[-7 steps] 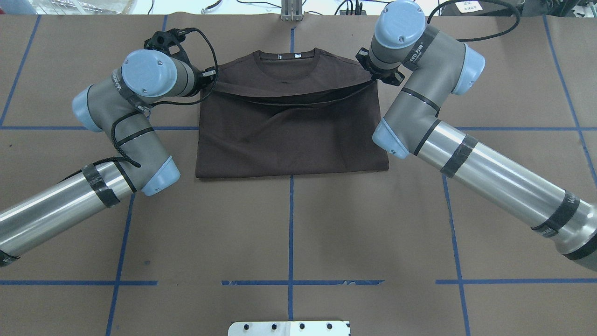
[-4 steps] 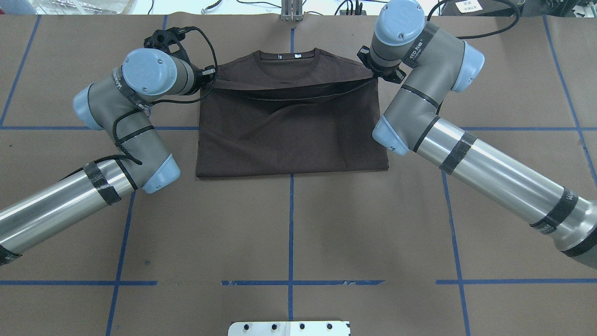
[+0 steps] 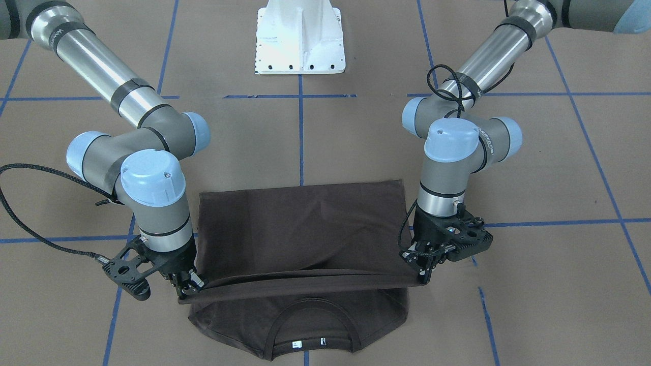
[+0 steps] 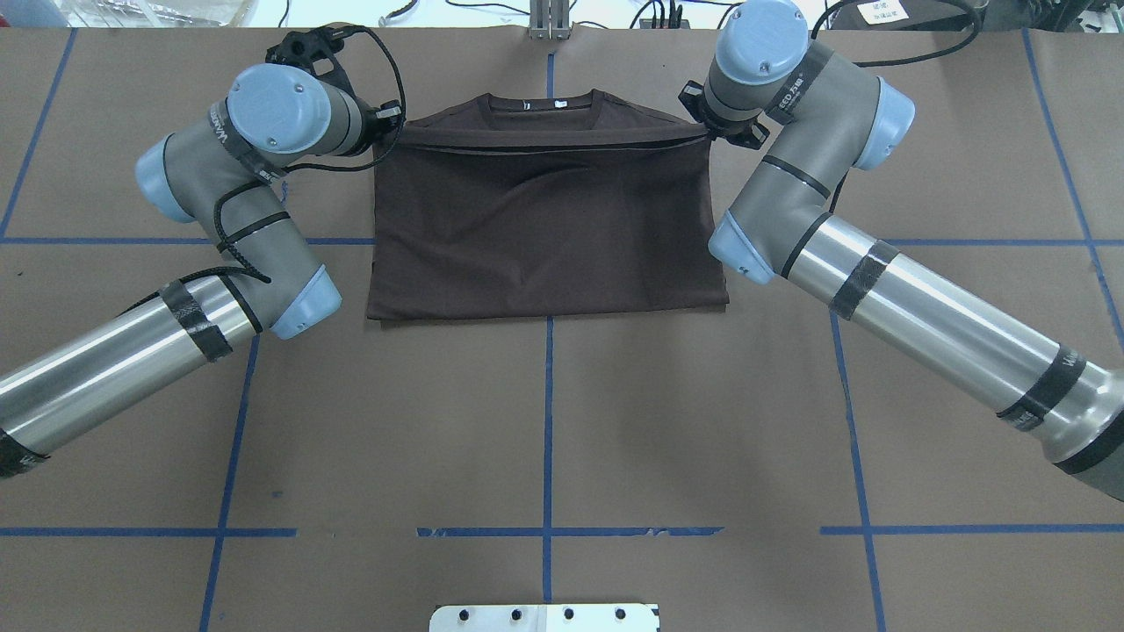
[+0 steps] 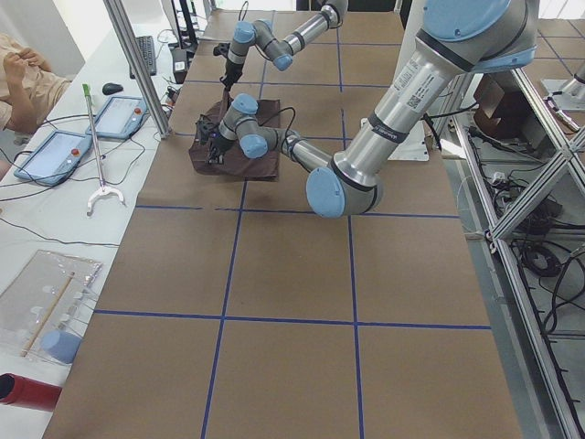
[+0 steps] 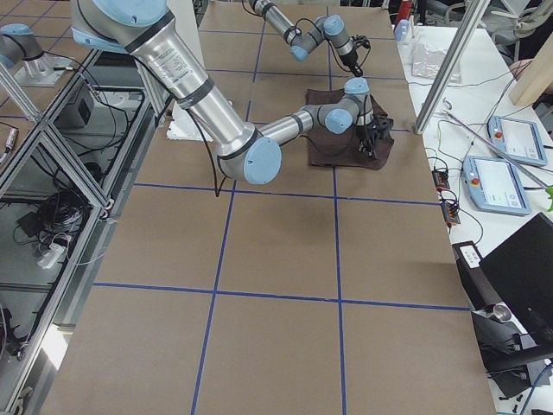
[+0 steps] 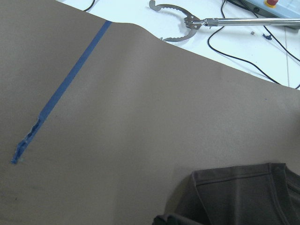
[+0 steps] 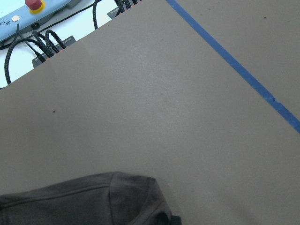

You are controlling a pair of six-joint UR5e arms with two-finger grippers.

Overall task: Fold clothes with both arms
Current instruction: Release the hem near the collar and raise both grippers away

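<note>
T-shirt (image 4: 544, 219) lies flat on the bench (image 4: 702, 421), its hem stretched near the collar, one corner pinched in the closed left tool (image 3: 424, 272) and one in the right tool (image 3: 187, 288). Fold nearly finished, I judge; next, lower and release together.

The shirt (image 3: 300, 223) is spread on the table (image 3: 356, 142) in the lower middle of the front-facing view, collar (image 3: 311, 303) at the bottom edge. A folded-over hem (image 3: 305, 277) is stretched just above the collar, held at its right end by the left gripper (image 3: 423, 273) and at its left end by the right gripper (image 3: 189, 290). The base (image 3: 300, 46) is set at top centre.
</note>
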